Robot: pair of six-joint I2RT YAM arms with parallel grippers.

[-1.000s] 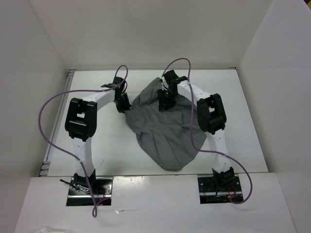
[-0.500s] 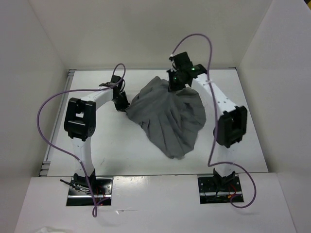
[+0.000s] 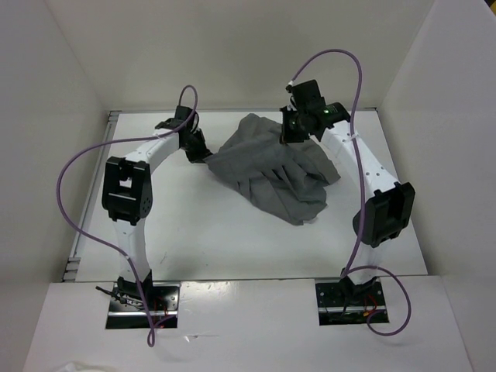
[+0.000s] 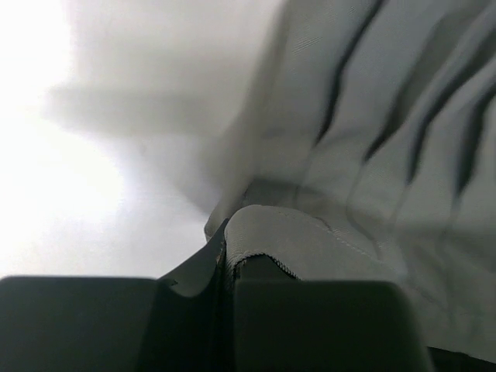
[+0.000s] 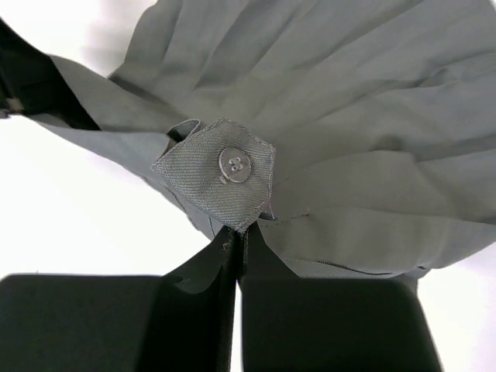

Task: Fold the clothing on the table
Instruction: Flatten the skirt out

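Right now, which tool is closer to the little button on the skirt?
Right. The right tool is shut on the skirt just beside the button. The left tool pinches the skirt's opposite edge, well away from it.

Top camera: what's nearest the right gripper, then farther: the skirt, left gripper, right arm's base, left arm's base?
1. The skirt: pinched in the right gripper itself.
2. The left gripper: across the skirt, on the left.
3. The right arm's base: near edge, right.
4. The left arm's base: near edge, left.
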